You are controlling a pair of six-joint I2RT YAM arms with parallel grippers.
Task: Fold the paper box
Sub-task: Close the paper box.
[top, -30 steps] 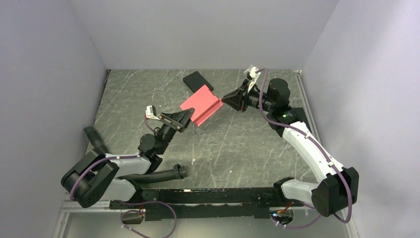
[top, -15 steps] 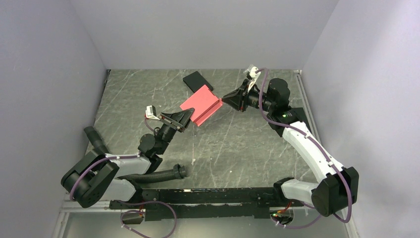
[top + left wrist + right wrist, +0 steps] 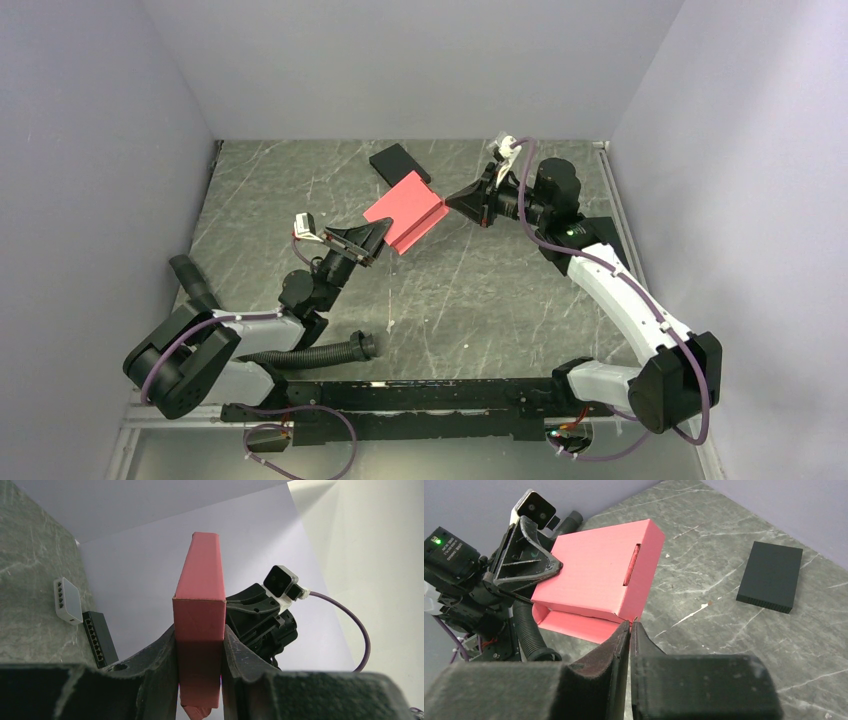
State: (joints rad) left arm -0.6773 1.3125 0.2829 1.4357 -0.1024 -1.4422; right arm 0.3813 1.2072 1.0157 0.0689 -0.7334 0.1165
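The left gripper [image 3: 199, 630] has its jaws closed on the paper box [image 3: 200, 580], one black finger [image 3: 165, 647] pressed flat to each broad face, so the pinkish-red box fills the whole gap between them and sticks out well past the fingertips. In the top view, the box [image 3: 405, 210] is tilted and reaches from the left gripper [image 3: 382, 232] across to the right gripper [image 3: 453, 200]. The right wrist view shows a narrow slot cut in the upper face of the box [image 3: 594, 575] and a second pink layer lying open beneath its near edge. The right gripper [image 3: 630, 625] has its jaws almost closed, and the tips sit just at the box's near corner (whether they actually touch the cardboard cannot be told). Beyond the right jaws and off to one side, well apart from the paper box, a black flat box [image 3: 770, 576] lies flat on the grey veined table [image 3: 724, 645].
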